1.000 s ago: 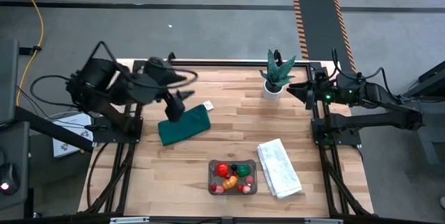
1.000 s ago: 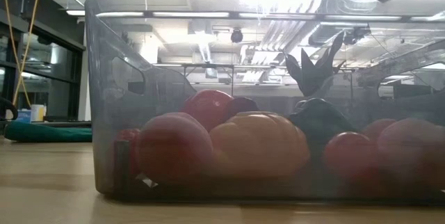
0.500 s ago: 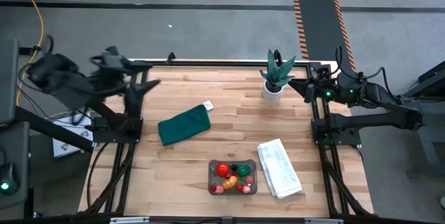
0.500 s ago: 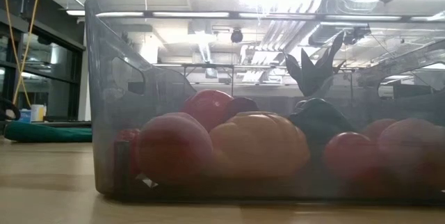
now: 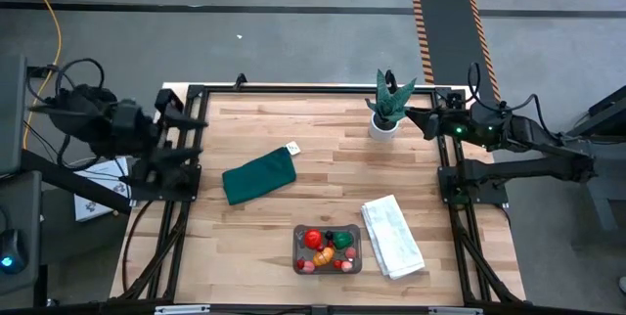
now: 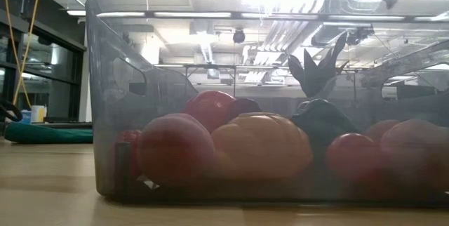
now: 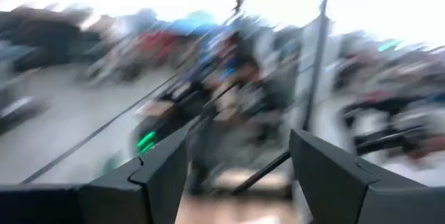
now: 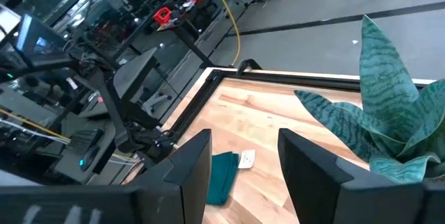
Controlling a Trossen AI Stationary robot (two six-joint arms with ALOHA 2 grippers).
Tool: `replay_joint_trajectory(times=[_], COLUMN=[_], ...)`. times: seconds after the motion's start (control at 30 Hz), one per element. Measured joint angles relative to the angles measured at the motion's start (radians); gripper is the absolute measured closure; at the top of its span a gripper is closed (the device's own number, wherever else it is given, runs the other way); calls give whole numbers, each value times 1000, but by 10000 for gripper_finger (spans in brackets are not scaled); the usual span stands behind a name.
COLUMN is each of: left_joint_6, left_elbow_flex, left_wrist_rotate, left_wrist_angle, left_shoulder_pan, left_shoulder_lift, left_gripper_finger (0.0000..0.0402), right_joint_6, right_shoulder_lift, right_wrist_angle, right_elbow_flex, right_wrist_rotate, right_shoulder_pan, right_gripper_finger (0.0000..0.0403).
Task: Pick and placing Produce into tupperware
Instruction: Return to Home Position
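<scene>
The tupperware [image 5: 328, 249] is a clear greyish container near the table's front edge. It fills the low view [image 6: 105, 78]. Inside it the produce [image 5: 327, 245] lies piled: red, orange, green and pink pieces [image 6: 259, 145]. My left gripper [image 5: 188, 124] is drawn back over the table's left edge, open and empty [image 7: 240, 172]. At the far right edge, beside the potted plant, my right gripper [image 5: 423, 119] hangs open with nothing between its fingers [image 8: 243, 161]. Both are far from the container.
A dark green cloth [image 5: 259, 176] lies left of centre, with a small white tag [image 5: 292, 148] by it. A folded white towel [image 5: 392, 237] lies right of the tupperware. A spiky potted plant [image 5: 388, 106] stands at the far right.
My left arm has swung back from above the green cloth toward the table's left edge. Its gripper has tipped from pointing down to about level and has stayed open and empty. The tupperware and produce have not moved.
</scene>
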Motion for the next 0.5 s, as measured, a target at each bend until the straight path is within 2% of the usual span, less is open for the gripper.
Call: replay_joint_trajectory(times=[0.03,0.1,0.23,0.5], left_joint_6=[42,78,47,-90], left_elbow_flex=[-62,-167,-323,-573], left_wrist_rotate=[78,164,268,350], left_wrist_angle=[95,217,287,317], left_shoulder_pan=[15,52,125,251], left_shoulder_lift=[-36,-104,-237,-501], left_gripper_finger=[165,165,165,165], right_joint_6=[3,12,31,32], right_shoulder_lift=[1,5,12,21], right_wrist_angle=[0,0,0,0], right_elbow_flex=[0,0,0,0], right_wrist_rotate=[2,2,4,24], right_shoulder_pan=[0,0,0,0], right_gripper_finger=[247,247,247,247])
